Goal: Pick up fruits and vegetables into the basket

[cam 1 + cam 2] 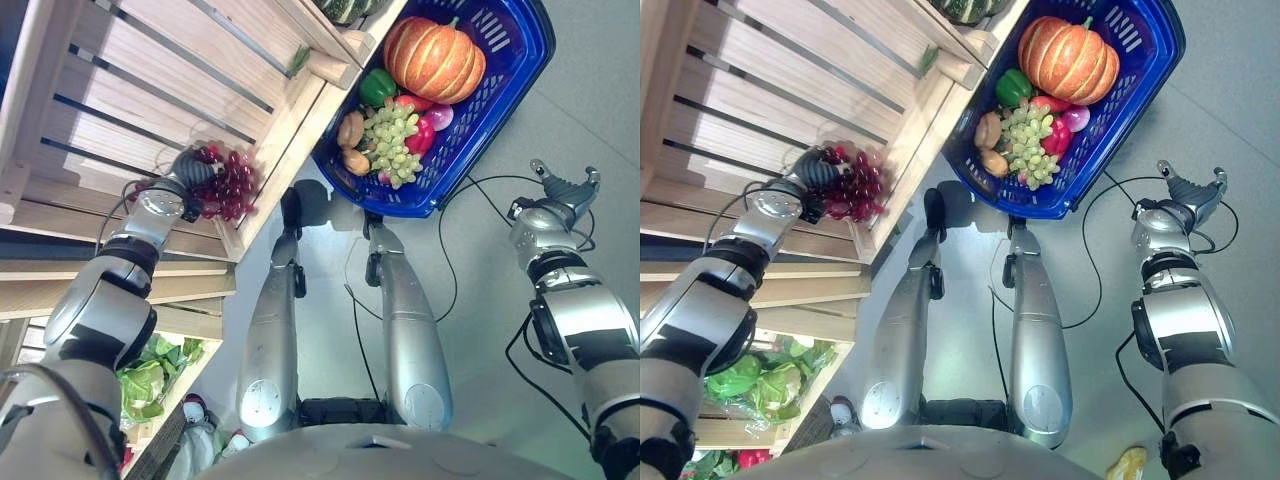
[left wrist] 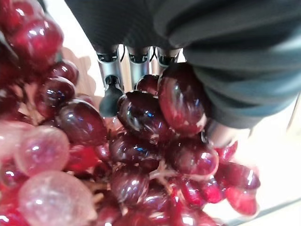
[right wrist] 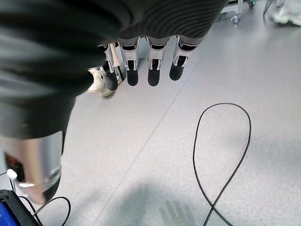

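A bunch of dark red grapes [image 1: 230, 185] lies at the front edge of a slatted wooden shelf [image 1: 150, 90]. My left hand [image 1: 188, 168] is on the bunch. In the left wrist view the grapes [image 2: 141, 141] sit between its fingers [image 2: 112, 84] and thumb, which curl round them. The blue basket [image 1: 500, 95] stands on the floor beside the shelf, holding a pumpkin [image 1: 435, 58], green grapes [image 1: 392, 140], a green pepper [image 1: 377, 86], a red pepper [image 1: 421, 135] and some brown produce [image 1: 351, 130]. My right hand [image 1: 562, 190] hangs over the floor to the right, open and holding nothing.
Below the grape shelf, a lower wooden crate holds lettuce [image 1: 150, 375]. A dark green squash [image 1: 345, 8] sits at the shelf's top corner next to the basket. A person's shoes [image 3: 101, 80] stand on the grey floor beyond my right hand.
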Motion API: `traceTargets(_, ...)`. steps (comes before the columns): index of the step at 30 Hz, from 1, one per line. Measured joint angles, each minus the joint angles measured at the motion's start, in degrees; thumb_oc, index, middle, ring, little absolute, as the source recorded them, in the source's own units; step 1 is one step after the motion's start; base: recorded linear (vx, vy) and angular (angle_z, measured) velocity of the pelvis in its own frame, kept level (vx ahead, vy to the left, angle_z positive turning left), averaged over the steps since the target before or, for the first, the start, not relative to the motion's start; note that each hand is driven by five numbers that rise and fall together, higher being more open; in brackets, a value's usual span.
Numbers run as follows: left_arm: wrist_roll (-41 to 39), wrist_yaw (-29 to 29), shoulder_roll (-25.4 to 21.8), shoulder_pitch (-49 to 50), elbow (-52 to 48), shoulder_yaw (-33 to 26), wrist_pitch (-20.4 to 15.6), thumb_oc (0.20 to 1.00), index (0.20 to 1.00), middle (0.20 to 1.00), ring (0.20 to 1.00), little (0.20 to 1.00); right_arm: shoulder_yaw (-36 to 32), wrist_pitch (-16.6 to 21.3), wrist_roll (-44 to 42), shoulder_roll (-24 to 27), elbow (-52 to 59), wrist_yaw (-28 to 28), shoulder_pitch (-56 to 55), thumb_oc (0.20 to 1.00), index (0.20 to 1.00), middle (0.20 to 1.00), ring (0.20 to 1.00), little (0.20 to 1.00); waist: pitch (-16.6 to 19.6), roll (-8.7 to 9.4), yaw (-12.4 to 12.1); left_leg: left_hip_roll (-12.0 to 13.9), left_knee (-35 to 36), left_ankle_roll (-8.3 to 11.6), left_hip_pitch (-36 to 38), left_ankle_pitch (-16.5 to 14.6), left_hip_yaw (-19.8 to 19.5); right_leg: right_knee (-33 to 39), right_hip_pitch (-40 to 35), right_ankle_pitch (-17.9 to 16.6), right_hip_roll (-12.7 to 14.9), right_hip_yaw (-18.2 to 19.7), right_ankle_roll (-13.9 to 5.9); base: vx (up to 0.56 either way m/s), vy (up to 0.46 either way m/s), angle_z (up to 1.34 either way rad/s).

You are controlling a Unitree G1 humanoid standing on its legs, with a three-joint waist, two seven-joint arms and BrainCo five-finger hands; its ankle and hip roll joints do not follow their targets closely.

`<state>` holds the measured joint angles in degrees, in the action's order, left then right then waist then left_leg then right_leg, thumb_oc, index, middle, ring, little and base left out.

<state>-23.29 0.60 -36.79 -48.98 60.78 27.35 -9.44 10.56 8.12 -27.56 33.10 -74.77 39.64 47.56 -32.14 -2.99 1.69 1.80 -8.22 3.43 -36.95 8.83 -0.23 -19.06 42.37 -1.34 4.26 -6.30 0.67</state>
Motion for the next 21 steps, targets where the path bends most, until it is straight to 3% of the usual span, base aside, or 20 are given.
traceTargets(9,-25.4,2.92,0.45,1.26,-7.08,-8.52,-0.88,0.2,0.2,0.2,0.2,0.2,-1.14,2.88,2.09,-0.24,3.6,-1.59,-2.22,1.0,1.0,1.0,1.0,1.0,-0.01,0.0,-0.04,0.03,0.6,-0.01,1.29,0.21,0.31,0.13,-0.62,-0.31,-0.06,0.83,-0.16,0.0,0.026,-0.04)
traceTargets(16,-35.48,2.79,1.59,0.78,-10.99,-11.07,-2.9,0.2,0.2,0.2,0.2,0.2,0.44,7.06,4.45,-0.85,13.03,-2.6,-2.63,1.0,1.0,1.0,1.0,1.0,-0.05,0.01,0.11,0.1,0.74,-0.01,2.4,0.19,1.18,0.06,-1.3,-0.72,-0.13,0.98,0.33,-0.01,0.014,-0.03)
traceTargets(21,-37.58,2.79,2.35,0.99,-14.52,-11.92,-4.81,0.2,0.2,0.2,0.2,0.2,3.9,7.82,6.78,-0.81,26.73,-2.06,-4.93,1.0,1.0,1.0,1.0,1.0,-0.06,0.01,0.26,0.12,0.96,0.02,3.0,0.16,1.21,0.38,-1.91,-0.5,-0.4,1.02,0.0,-0.01,0.0,0.0)
